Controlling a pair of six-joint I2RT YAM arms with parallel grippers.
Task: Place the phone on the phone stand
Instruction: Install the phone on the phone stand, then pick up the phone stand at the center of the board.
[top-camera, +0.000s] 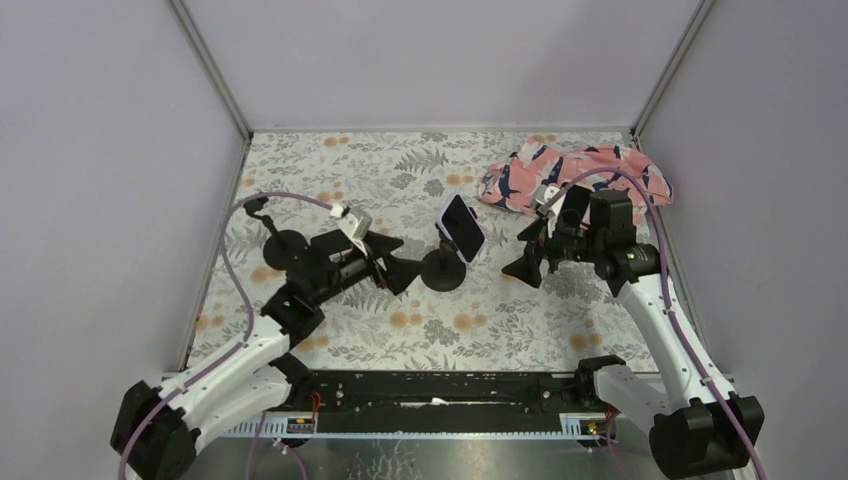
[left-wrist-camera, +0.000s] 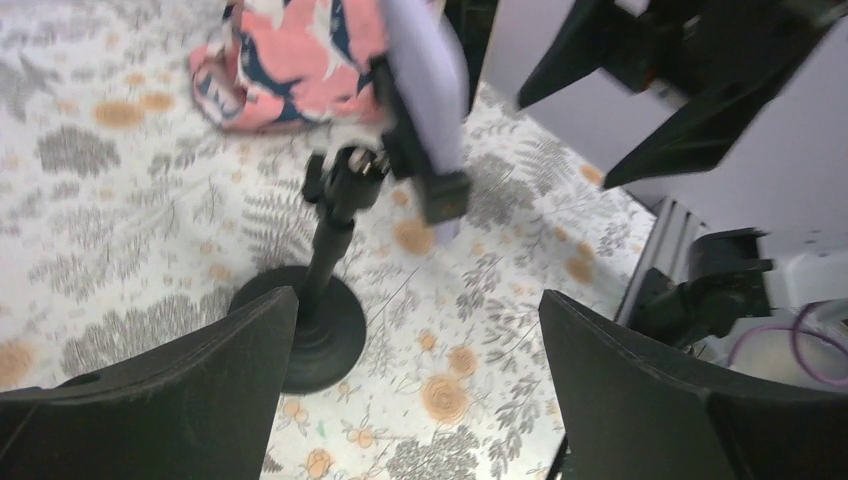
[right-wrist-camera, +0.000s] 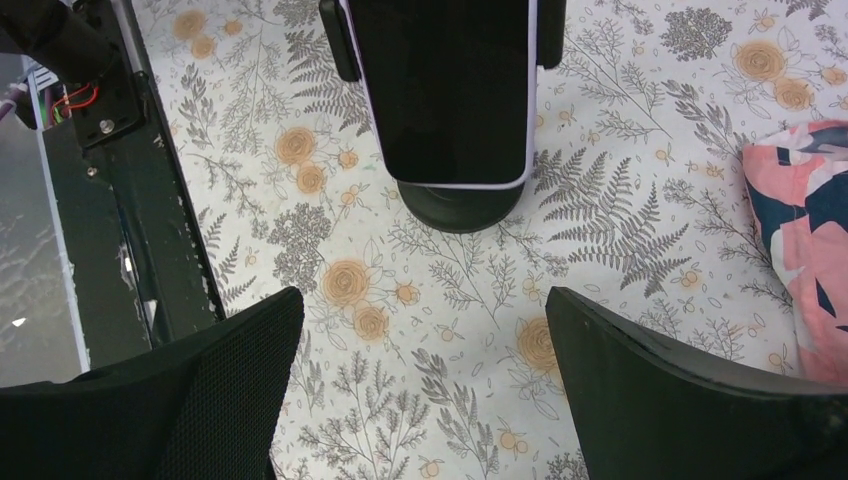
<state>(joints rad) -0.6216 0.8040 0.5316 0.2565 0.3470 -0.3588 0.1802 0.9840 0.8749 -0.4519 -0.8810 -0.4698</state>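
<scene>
The phone (top-camera: 461, 227), dark-screened in a pale lilac case, sits tilted in the clamp of the black phone stand (top-camera: 442, 270) at the table's middle. In the right wrist view the phone (right-wrist-camera: 446, 90) faces the camera above the stand's round base (right-wrist-camera: 460, 205). In the left wrist view I see the phone's back (left-wrist-camera: 425, 80) and the stand's pole and base (left-wrist-camera: 320, 320). My left gripper (top-camera: 397, 265) is open and empty, just left of the stand. My right gripper (top-camera: 528, 259) is open and empty, a little right of the phone.
A pink patterned cloth (top-camera: 570, 178) lies crumpled at the back right, behind the right arm. A second black round stand base (top-camera: 285, 247) sits at the left. A black rail (top-camera: 440, 395) runs along the near edge. Grey walls enclose the floral table.
</scene>
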